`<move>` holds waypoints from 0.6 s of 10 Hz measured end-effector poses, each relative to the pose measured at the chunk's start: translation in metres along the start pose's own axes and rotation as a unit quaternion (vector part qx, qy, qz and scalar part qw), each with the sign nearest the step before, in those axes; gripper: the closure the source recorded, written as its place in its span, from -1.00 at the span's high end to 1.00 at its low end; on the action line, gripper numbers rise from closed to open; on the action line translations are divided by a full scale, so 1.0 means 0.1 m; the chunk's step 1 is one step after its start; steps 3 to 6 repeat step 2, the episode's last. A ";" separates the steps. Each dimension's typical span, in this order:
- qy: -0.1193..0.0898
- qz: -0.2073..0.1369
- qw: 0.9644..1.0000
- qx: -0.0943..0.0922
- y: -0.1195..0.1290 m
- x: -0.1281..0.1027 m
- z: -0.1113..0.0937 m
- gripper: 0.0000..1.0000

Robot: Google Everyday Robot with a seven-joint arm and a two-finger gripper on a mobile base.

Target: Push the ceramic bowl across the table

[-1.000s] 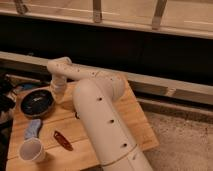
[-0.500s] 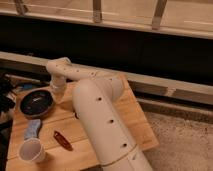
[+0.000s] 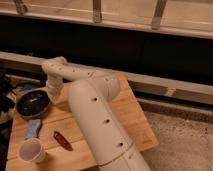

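The gripper [image 3: 50,89] sat low beside the dark round ceramic bowl [image 3: 33,104], largely hidden behind the wrist. The white arm [image 3: 97,120] covered the middle of the wooden table [image 3: 130,117] and was cut off by the bottom edge.

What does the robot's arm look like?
The arm is a fat, creamy-white tube with rounded joints and a row of little dark holes along it. It gets thinner toward the gripper, which sits beside the dark ceramic bowl on the wooden table.

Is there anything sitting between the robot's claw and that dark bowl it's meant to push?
Nothing visible. The gripper hangs right at the ceramic bowl's right rim. The blue cloth, white cup and red object lie nearer the camera.
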 end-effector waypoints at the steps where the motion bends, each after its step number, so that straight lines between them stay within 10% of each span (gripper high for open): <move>1: -0.004 -0.004 1.000 0.004 0.04 -0.03 -0.03 -1.00; 6: -0.008 -0.008 1.000 0.006 0.09 -0.06 -0.04 -1.00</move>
